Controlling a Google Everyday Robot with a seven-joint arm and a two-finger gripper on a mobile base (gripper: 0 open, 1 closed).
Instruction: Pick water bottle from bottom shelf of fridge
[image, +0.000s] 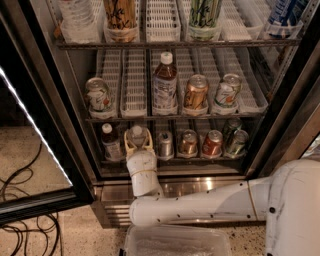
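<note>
The water bottle (137, 133), clear with a white cap, is just above the second lane from the left on the bottom shelf (200, 159) of the open fridge (200, 189). My gripper (138, 145) reaches in from below, and its cream fingers (128, 148) sit close on both sides of the bottle's body, shut on it. The bottle is held upright just off the rack. My white arm (200, 206) runs across the front of the steel base.
A white-capped bottle of dark drink (111, 143) stands just left of the gripper. Cans (188, 142) fill the lanes to its right. The middle shelf edge (175, 118) is close above. The open glass door (35, 130) is at left, with cables (20, 200) on the floor.
</note>
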